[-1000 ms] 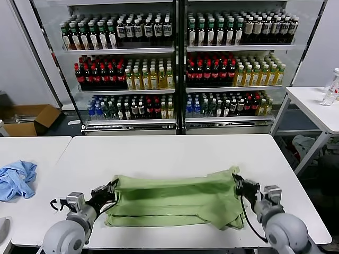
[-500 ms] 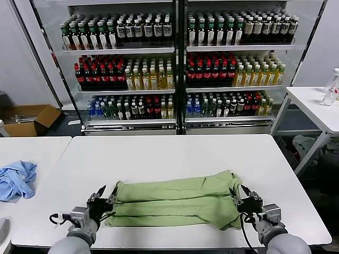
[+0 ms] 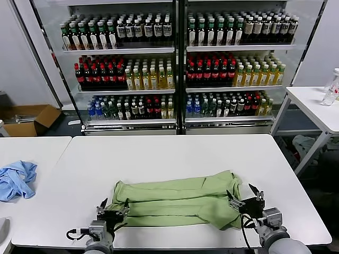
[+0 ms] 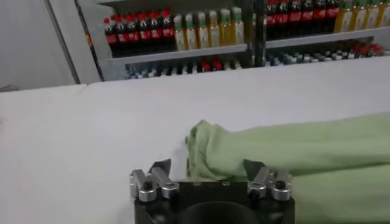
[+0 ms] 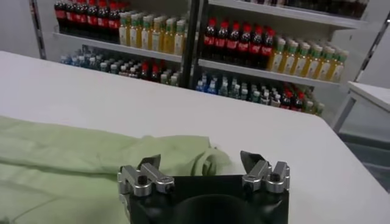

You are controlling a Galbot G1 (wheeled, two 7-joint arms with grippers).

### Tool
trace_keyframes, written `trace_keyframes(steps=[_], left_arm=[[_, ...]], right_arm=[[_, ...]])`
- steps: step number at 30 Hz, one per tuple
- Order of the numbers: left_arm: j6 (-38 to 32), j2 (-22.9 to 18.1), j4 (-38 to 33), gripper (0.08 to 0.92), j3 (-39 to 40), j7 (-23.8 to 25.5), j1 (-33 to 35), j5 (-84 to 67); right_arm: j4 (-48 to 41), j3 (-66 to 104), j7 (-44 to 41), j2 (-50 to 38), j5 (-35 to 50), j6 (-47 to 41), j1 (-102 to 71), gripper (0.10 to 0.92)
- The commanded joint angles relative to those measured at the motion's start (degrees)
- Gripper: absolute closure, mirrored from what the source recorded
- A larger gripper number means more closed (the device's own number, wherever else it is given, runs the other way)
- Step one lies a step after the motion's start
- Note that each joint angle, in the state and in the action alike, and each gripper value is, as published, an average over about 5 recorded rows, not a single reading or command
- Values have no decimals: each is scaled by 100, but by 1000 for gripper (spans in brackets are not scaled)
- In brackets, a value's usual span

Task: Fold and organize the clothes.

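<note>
The light green shirt lies folded into a long strip across the near part of the white table. No buttons or print show. My left gripper is open and empty at the shirt's left end, low over the table. In the left wrist view the gripper has the bunched shirt end just ahead of its jaws. My right gripper is open and empty at the shirt's right end. In the right wrist view the gripper faces the rolled shirt corner.
A light blue cloth lies on the neighbouring table at the left. A glass-door fridge full of bottles stands behind the table. Another white table is at the right. A cardboard box sits on the floor at the far left.
Both grippers have drawn back toward the table's near edge, off the shirt's two ends. The shirt has settled flat in its folded strip.
</note>
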Motion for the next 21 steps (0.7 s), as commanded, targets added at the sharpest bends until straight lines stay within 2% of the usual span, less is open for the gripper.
trace_keyframes(steps=[1, 9, 15, 18, 21], left_arm=[[84, -321, 325, 362, 62, -128, -42, -30], [155, -214, 479, 596, -316, -175, -157, -1539], [99, -71, 425, 769, -776, 27, -138, -2775], [61, 224, 471, 851, -1256, 93, -207, -3112], [39, 785, 622, 889, -1985, 154, -285, -3430]], right_arm=[[50, 10, 33, -26, 76, 63, -65, 202], [109, 30, 85, -45, 216, 58, -90, 203], [174, 72, 138, -97, 312, 65, -70, 203], [193, 108, 159, -131, 371, 73, -45, 203], [196, 127, 173, -160, 434, 80, -4, 203]])
